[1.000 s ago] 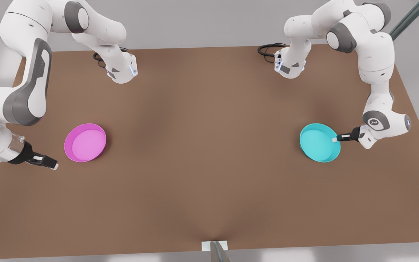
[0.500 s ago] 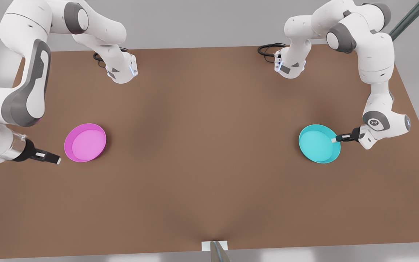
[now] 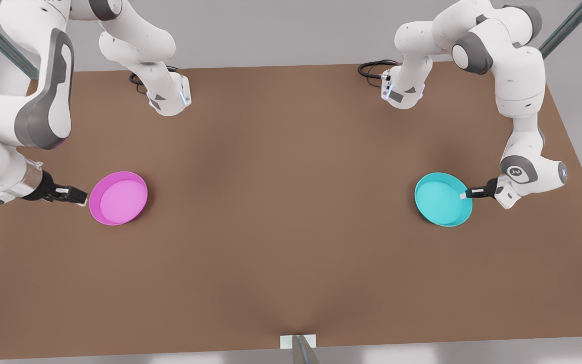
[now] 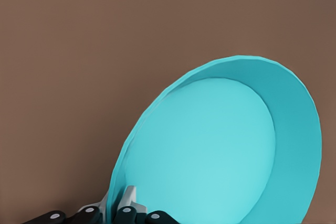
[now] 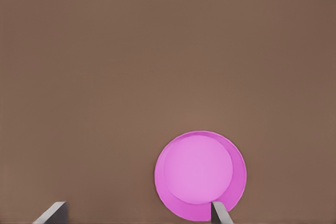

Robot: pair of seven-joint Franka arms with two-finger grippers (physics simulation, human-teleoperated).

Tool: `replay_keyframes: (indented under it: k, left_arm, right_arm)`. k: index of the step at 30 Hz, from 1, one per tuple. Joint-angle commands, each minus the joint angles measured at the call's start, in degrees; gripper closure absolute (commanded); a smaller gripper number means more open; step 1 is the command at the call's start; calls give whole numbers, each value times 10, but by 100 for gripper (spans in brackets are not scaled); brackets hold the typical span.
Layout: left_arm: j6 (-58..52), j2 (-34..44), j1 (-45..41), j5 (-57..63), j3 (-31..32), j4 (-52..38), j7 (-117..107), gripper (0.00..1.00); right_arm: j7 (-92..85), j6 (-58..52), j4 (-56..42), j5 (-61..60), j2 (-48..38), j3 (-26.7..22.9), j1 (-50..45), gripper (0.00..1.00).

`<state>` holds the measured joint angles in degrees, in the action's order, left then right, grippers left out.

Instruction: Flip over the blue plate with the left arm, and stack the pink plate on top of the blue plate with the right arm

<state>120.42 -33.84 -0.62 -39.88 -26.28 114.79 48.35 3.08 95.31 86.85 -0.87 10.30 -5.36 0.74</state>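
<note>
Here, nearest to me, my left gripper (image 4: 118, 205) is clamped on the rim of the blue plate (image 4: 226, 150), one finger inside the wall and one outside. In the front view that left gripper (image 3: 465, 193) sits at the plate's edge on the front view's right, and the blue plate (image 3: 440, 199) looks slightly tilted, open side up. So I judge the flip is just starting: next I must lift that edge and roll my wrist until the base faces up.

Farther off, my right gripper (image 3: 80, 196) hovers just beside the pink plate (image 3: 119, 198), its jaws apart, fingers (image 5: 219, 213) still above and short of the pink plate (image 5: 199, 174). It should wait before stacking.

Whether the blue plate's far rim touches the table (image 3: 291, 227) I cannot tell; my left fingers are mostly cut off.
</note>
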Motion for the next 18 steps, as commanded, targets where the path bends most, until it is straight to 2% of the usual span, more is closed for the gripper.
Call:
replay_keyframes:
  k: [1,10,15,18]
  left_arm:
    - [-1,0,0,-5,0,0,1,79]
    - [-22,27,0,-11,1,1,-4,79]
    - [-46,62,-1,-11,25,2,-66,79]
    - [-51,86,-47,-6,25,3,-149,79]
  right_arm:
    - [0,0,0,0,0,0,1,0]
    - [-1,-7,-1,-1,3,0,0,0]
    - [1,-8,4,-1,3,0,0,0]
    - [8,-9,5,-1,8,1,-1,0]
